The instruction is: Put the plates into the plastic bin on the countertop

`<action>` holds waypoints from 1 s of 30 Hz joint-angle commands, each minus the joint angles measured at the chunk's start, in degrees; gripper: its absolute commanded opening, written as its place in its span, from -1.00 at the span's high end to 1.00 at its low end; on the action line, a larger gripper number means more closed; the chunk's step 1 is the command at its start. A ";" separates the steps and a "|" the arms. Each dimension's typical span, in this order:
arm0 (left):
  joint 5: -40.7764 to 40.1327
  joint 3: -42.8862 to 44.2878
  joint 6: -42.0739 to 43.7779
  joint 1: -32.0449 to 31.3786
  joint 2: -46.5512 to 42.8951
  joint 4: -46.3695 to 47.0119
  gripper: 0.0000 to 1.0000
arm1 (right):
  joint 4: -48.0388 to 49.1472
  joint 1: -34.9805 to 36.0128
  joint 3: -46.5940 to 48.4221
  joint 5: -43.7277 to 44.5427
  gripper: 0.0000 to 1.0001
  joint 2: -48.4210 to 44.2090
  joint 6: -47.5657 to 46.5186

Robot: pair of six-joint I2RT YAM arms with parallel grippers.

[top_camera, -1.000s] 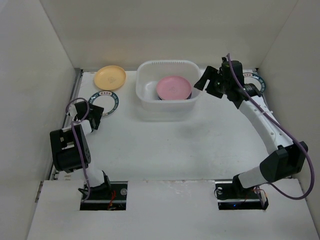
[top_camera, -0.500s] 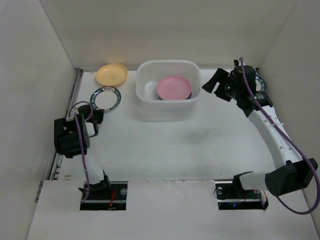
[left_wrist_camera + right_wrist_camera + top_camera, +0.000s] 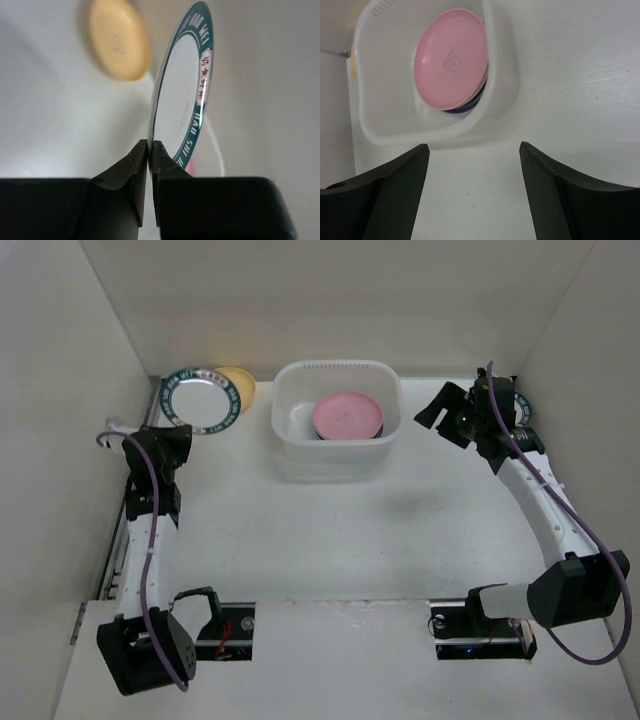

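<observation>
Two plates are sitting stacked in the plastic bin (image 3: 338,462) at 12 o'clock on the desk (image 3: 330,530), the pink plate (image 3: 451,57) on top. Left fingers (image 3: 142,156) are clamping a teal-rimmed plate (image 3: 182,100) by its rim at 10 o'clock, overlapping the yellow plate (image 3: 243,386) in the top view. Right fingers (image 3: 415,162) are hanging wide apart at the bin's 3 o'clock.

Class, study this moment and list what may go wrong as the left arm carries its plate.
1. The left gripper pinches the teal-rimmed plate only at its rim; it may slip or swing.
2. The open right gripper hovers beside the plastic bin; a clash is possible there.
</observation>
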 commanded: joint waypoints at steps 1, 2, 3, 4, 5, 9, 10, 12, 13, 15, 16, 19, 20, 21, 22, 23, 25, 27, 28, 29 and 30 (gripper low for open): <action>1.52 13.09 6.05 -4.56 -0.22 -6.06 0.92 | 4.01 -2.37 -3.15 0.55 -0.58 -1.62 1.90; 2.74 17.57 6.83 -6.58 1.79 -6.50 0.92 | 4.18 -2.90 -3.94 0.64 -0.58 -2.24 2.43; 4.41 22.14 7.71 -8.34 4.33 -6.94 0.91 | 4.36 -3.78 -5.25 0.99 -0.58 -3.20 3.13; 6.17 25.66 8.24 -9.84 6.79 -7.55 0.90 | 4.27 -4.74 -6.49 1.69 -0.58 -4.08 3.83; 8.36 30.40 8.77 -11.77 10.30 -8.69 0.89 | 4.10 -5.80 -7.72 3.00 -0.58 -4.88 4.45; 14.61 42.99 11.06 -18.19 22.87 -11.33 0.87 | 3.83 -9.84 -12.20 6.17 -0.58 -8.21 4.98; 15.58 44.67 10.80 -19.07 25.17 -11.68 0.87 | 3.83 -10.98 -12.99 6.18 -0.58 -9.09 5.16; 17.52 48.27 10.80 -21.09 30.00 -13.00 0.87 | 3.66 -12.92 -14.14 6.09 -0.59 -10.76 5.25; 17.96 50.03 11.32 -22.23 32.46 -13.96 0.87 | 3.31 -13.97 -14.58 5.91 -0.59 -11.56 5.33; 18.31 52.23 12.98 -24.26 36.68 -15.02 0.87 | 2.78 -16.08 -15.46 6.09 -0.59 -13.05 5.42; 18.40 52.76 13.69 -24.88 38.09 -15.37 0.87 | 2.69 -17.22 -15.98 6.17 -0.59 -13.75 5.51; 18.66 54.52 16.15 -26.72 43.98 -15.99 0.87 | 2.78 -20.65 -17.22 6.26 -0.59 -15.51 6.82; 18.84 55.05 16.59 -27.16 45.48 -15.99 0.87 | 2.95 -21.71 -17.57 6.35 -0.59 -15.95 7.35; 19.19 55.84 17.03 -27.60 47.49 -16.08 0.87 | 3.22 -22.67 -17.83 6.26 -0.59 -16.13 7.88; 19.19 56.45 17.12 -28.04 49.25 -16.08 0.87 | 3.57 -23.64 -18.10 5.92 -0.59 -16.13 8.41; 19.37 56.81 17.04 -28.39 50.49 -15.91 0.87 | 4.01 -24.61 -18.27 5.82 -0.59 -16.05 9.11; 19.54 58.47 17.04 -29.62 53.65 -15.64 0.87 | 5.32 -26.19 -19.06 5.48 -0.59 -15.87 11.04; 19.98 60.67 17.65 -30.85 56.46 -16.17 0.87 | 7.69 -27.77 -20.29 5.04 -0.59 -15.61 12.88; 19.90 61.64 18.09 -31.47 57.87 -16.52 0.87 | 9.01 -28.65 -20.91 4.95 -0.59 -15.26 13.94; 19.89 62.34 18.27 -31.74 58.75 -17.04 0.87 | 10.33 -29.44 -21.52 4.86 -0.59 -14.82 14.99; 19.63 63.05 18.62 -31.91 59.89 -17.74 0.85 | 11.64 -30.32 -22.14 4.51 -0.59 -14.03 16.05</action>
